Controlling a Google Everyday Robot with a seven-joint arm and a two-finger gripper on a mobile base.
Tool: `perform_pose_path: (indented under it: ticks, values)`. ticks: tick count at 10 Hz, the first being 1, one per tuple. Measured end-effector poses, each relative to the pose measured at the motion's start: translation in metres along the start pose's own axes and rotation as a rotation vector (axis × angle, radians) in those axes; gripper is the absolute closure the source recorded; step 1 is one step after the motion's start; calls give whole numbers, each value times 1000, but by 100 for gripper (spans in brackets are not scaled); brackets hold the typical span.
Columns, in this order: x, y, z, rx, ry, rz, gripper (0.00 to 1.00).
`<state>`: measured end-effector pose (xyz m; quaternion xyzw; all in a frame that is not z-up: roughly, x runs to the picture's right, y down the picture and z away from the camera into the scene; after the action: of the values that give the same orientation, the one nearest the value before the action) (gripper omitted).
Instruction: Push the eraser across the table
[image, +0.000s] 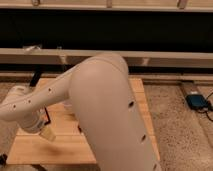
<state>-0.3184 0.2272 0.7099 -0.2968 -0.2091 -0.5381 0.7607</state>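
My claw (48, 133) hangs low over the near left part of the table (67, 148), and I cannot tell whether it is apart or together. The table's left edge runs close on the claw's left and the front edge lies just below it. Bare planks stretch to its right until my own bulky arm (107, 110) covers the rest. Just above the claw, a thin dark sliver beside my wrist looks to be the eraser (47, 116), mostly hidden. The speckled floor (175, 130) lies far right of the claw, with a blue device (196, 101) on it. A pale ledge (165, 56) runs behind.
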Motion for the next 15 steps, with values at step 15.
perform_pose_path:
  ticks: [15]
  values:
    - [44, 2, 63, -63, -106, 79, 20]
